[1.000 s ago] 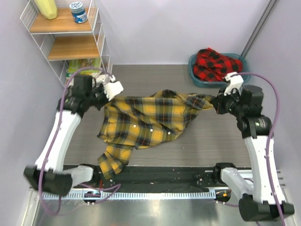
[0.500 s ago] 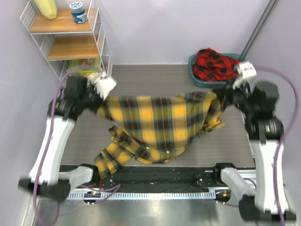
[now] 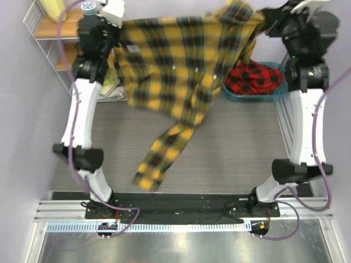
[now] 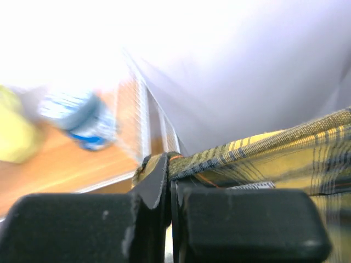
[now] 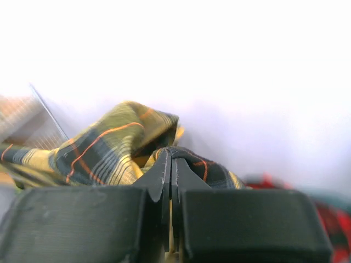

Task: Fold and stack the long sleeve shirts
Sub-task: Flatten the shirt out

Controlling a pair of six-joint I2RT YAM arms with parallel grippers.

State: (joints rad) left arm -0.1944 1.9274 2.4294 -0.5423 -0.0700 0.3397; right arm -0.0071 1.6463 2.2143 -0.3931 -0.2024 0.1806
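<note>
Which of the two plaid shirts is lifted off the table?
The yellow-and-black shirt: it hangs spread between the left gripper and the right gripper, both shut on its edge. The red-and-black shirt lies bunched in the teal basin.

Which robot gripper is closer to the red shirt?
Right. The right gripper is up high, almost over the red shirt, pinching one corner of the yellow shirt. The left gripper pinches the other corner far across, by the shelf.
</note>
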